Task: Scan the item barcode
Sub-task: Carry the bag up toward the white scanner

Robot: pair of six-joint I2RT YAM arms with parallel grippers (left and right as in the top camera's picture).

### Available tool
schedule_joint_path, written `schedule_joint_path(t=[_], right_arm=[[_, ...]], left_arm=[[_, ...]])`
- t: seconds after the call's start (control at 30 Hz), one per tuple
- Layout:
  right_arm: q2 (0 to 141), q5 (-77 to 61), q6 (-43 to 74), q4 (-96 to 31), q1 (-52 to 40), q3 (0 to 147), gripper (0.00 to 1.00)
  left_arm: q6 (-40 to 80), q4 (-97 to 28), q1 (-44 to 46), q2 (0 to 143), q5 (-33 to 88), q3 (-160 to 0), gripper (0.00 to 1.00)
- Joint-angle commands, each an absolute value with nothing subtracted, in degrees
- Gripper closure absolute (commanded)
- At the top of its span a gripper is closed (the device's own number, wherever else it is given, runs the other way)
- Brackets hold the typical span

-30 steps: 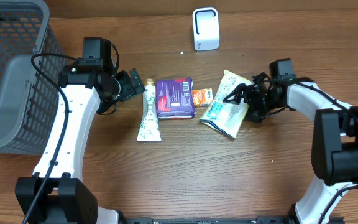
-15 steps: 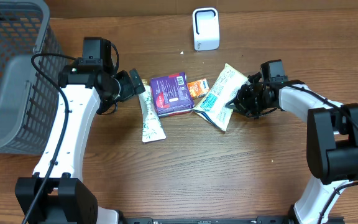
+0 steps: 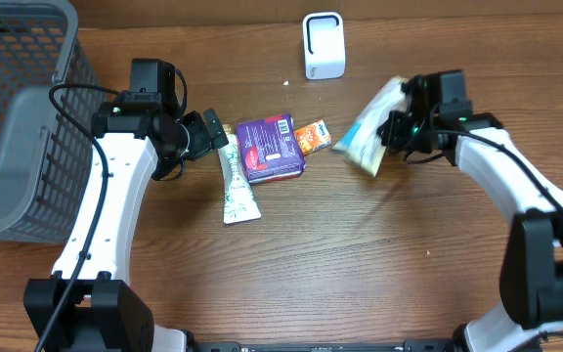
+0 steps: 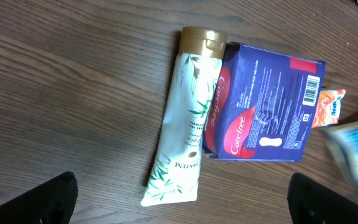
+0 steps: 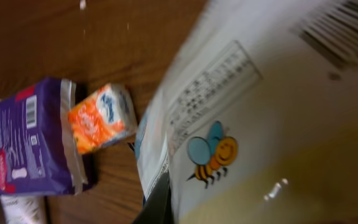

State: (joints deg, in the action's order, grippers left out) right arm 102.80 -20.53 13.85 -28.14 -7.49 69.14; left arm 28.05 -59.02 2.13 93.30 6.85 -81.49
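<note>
Wooden table carries all items. Nearest the front edge lies a white tube, gold cap toward the far edge. A purple pack touches the tube's right side, printed face up. An orange packet sits against the pack's far right corner. The left gripper hovers by the tube's cap end, jaws wide apart and empty. Right of the packet, the right gripper is clenched on one end of a pale pouch, which is held off the surface, tilted and blurred. The right wrist view shows a barcode on the pouch. A white scanner stands at the far edge. A grey basket occupies the far left corner.
</note>
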Motion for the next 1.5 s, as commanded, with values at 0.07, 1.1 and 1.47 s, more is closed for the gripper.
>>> schedule_joint_path(t=[0.07, 1.1, 1.47], right_arm=[[97.9, -0.5, 8.6, -26.3, -7.4, 72.5, 0.96], [103.4, 27.4, -48.3, 12.4, -18.0, 72.5, 0.96], [103.4, 45.1, -35.3, -0.7, -19.4, 72.5, 0.96]], left_arm=[[26.8, -59.1, 2.0, 93.8, 7.1, -82.5, 0.01], [26.8, -58.8, 2.0, 93.8, 7.1, -82.5, 0.0], [26.8, -58.7, 2.0, 93.8, 7.1, -82.5, 0.0]])
